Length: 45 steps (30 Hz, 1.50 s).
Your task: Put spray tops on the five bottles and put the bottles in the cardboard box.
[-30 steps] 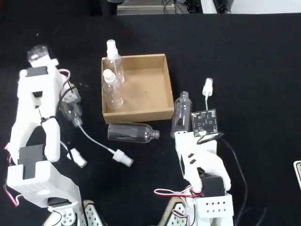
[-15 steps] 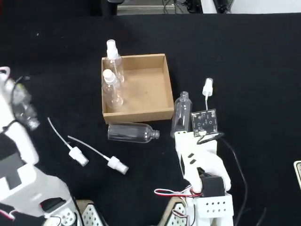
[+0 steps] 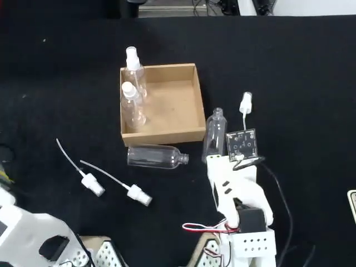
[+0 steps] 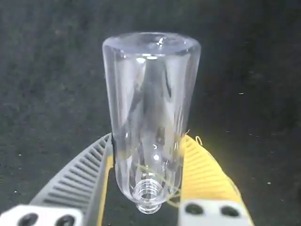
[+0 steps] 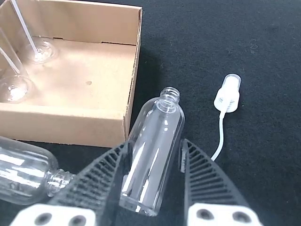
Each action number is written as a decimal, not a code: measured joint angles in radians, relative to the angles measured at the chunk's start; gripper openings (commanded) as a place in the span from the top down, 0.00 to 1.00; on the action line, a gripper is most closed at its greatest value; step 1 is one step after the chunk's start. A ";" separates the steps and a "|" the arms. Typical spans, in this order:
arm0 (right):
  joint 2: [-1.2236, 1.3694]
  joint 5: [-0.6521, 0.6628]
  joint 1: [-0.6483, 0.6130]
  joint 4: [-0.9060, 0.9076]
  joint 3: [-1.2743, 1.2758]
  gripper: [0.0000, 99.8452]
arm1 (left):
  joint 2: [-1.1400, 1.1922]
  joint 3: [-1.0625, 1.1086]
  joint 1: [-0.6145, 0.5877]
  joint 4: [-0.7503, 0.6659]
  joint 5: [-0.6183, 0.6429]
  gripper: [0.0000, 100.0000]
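High view: the cardboard box (image 3: 172, 108) on the bench (image 3: 289, 67) holds two capped bottles (image 3: 133, 108); spray tops (image 3: 138, 194) lie loose. Left wrist view: left fingers (image 4: 202, 169) clamp a capless bottle (image 4: 150, 108) near its neck; the smooth plastic may slip. Right wrist view: right fingers (image 5: 202, 181) point at an open bottle (image 5: 155, 141) beside the box.

Even overhead light, faint shadows, glints on clear bottle (image 4: 150, 108)

1. I can read no text, number, brand or sign in any of my views.
2. The cardboard box (image 3: 164, 135) shows me plain brown walls.
3. The clear bottle (image 4: 150, 108) and the open-necked bottle (image 5: 155, 141) look unlabelled.
4. The small square board (image 3: 241, 143) has marks too small to read.
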 measured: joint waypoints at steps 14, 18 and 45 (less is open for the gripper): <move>0.000 0.000 0.000 0.000 0.000 0.86 | 0.000 -0.117 -0.006 0.074 -0.015 0.64; 0.000 0.000 0.000 0.000 0.000 0.86 | 0.000 -0.288 -0.009 0.264 -0.109 0.64; 0.000 0.000 0.000 0.000 0.000 0.86 | -0.069 0.129 -0.176 -0.186 -0.549 0.64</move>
